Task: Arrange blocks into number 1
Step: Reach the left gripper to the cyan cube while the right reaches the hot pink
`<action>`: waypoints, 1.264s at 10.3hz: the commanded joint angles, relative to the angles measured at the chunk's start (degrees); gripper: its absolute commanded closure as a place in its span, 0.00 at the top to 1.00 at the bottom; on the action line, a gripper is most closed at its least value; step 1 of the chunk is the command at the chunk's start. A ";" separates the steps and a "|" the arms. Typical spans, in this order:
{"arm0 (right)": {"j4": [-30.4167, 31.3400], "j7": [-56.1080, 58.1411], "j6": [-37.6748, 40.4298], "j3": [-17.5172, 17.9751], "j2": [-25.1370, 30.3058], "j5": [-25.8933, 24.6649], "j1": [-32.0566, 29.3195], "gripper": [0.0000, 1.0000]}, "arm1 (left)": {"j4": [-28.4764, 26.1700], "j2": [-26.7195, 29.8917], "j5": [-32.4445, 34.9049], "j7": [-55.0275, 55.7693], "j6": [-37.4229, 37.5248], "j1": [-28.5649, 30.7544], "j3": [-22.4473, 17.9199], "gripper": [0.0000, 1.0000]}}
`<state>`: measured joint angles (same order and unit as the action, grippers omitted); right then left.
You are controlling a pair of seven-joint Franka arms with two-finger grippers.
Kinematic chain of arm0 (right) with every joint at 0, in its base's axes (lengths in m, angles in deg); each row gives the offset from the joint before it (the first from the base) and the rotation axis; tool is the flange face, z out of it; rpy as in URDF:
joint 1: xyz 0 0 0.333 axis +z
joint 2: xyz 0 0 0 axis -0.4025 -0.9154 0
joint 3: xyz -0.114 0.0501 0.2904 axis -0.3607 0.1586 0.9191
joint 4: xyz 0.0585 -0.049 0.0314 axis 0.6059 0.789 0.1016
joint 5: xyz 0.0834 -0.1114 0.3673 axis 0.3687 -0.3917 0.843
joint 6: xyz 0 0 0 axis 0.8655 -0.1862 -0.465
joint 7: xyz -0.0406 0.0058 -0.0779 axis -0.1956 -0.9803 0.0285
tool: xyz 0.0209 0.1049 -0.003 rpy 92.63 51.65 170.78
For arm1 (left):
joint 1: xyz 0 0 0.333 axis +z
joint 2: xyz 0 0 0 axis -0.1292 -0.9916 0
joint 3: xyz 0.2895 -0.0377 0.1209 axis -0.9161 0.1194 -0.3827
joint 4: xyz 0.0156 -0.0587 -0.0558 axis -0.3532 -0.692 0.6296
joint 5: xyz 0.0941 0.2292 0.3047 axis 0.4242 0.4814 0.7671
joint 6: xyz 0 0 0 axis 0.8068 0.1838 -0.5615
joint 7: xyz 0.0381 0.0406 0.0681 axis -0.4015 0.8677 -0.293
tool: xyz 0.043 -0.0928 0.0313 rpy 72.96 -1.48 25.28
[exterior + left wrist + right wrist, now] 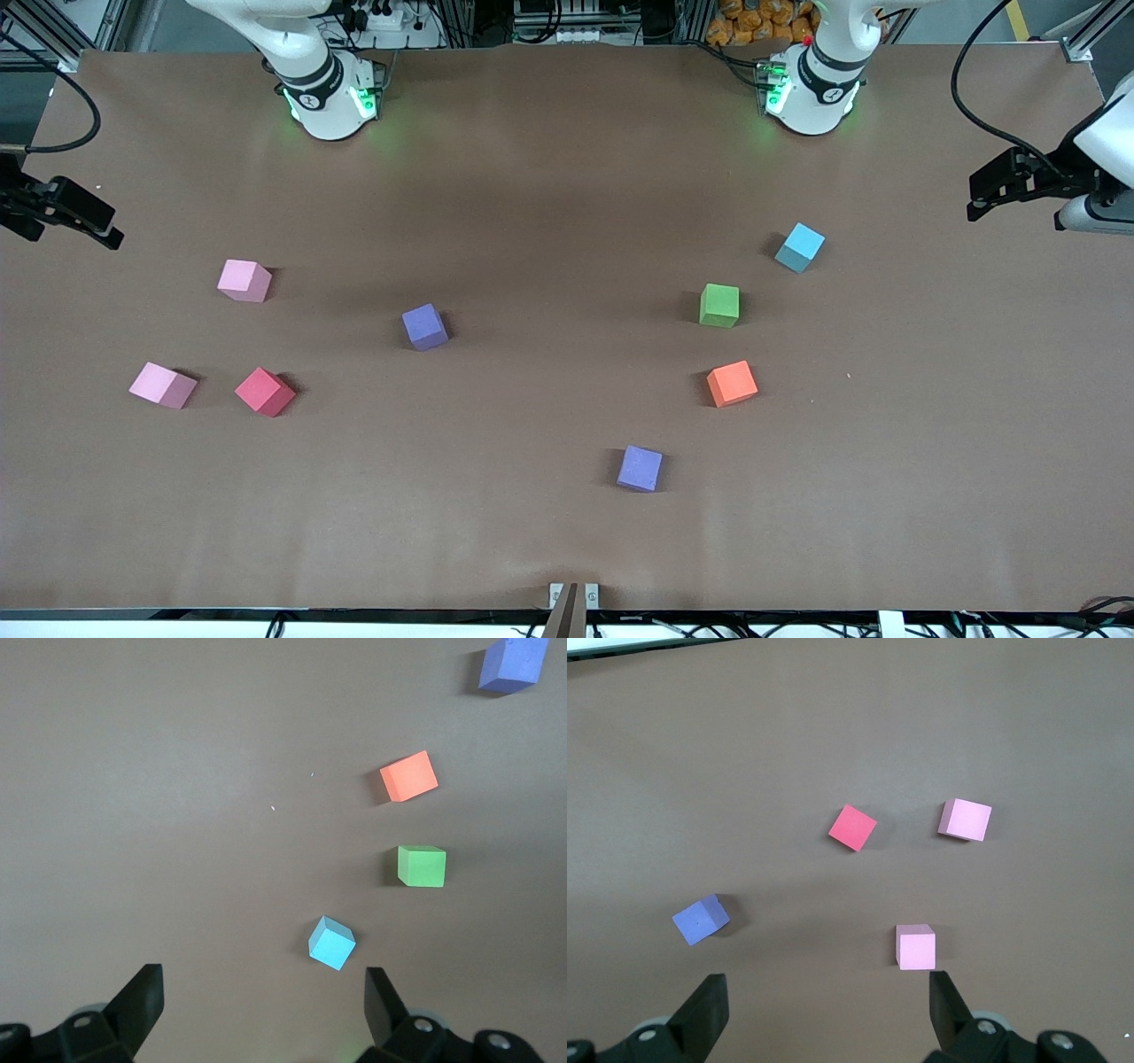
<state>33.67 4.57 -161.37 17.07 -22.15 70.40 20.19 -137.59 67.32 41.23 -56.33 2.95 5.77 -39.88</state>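
Note:
Eight blocks lie scattered on the brown table. Toward the right arm's end are a pink block [244, 280] [916, 947], a second pink one [162, 385] [965, 819], a red one [265, 391] [853, 827] and a purple one [425, 326] [701, 920]. Toward the left arm's end are light blue [800, 246] [331, 943], green [719, 305] [422, 865], orange [732, 383] [409, 776] and a second purple [640, 468] [512, 663]. My right gripper [93, 221] [828, 997] hangs open and empty over its end of the table. My left gripper [992, 188] [264, 988] hangs open and empty over the other end.
The two arm bases [328, 97] [811, 93] stand along the table's back edge. A small metal bracket [574, 595] sits at the middle of the front edge. A black cable [974, 106] loops over the left arm's end.

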 commanded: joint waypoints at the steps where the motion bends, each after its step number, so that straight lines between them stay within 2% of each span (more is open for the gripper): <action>1: 0.71 0.05 0.28 0.25 0.71 0.76 -0.68 1.00 | 0.12 0.10 1.09 -1.26 0.68 0.34 0.18 1.00; 4: 0.71 0.05 0.29 0.25 0.71 0.67 -0.68 1.00 | -0.41 -2.88 0.30 -0.39 0.15 0.17 0.35 1.00; 5: 0.71 -0.04 0.20 0.25 0.45 0.76 -0.76 1.00 | -3.02 -3.15 0.21 -0.21 -1.33 0.08 1.05 1.00; 9: 0.01 -7.77 -4.71 0.25 -8.93 1.11 -2.51 1.00 | -22.32 -0.36 -0.67 -0.64 -16.25 0.17 6.14 1.00; 12: -0.08 -11.28 -12.26 -0.27 -17.72 4.53 -4.89 1.00 | -36.23 2.46 -0.58 -0.91 -25.40 0.17 7.38 1.00; 13: -0.17 -12.25 -14.54 -0.88 -20.27 5.41 -4.98 1.00 | -40.36 2.90 -0.15 -1.69 -28.73 0.25 8.95 1.00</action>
<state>35.13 -5.53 -174.77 16.32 -39.63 73.82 15.67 -170.82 66.27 41.08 -56.81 -21.61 5.58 -32.48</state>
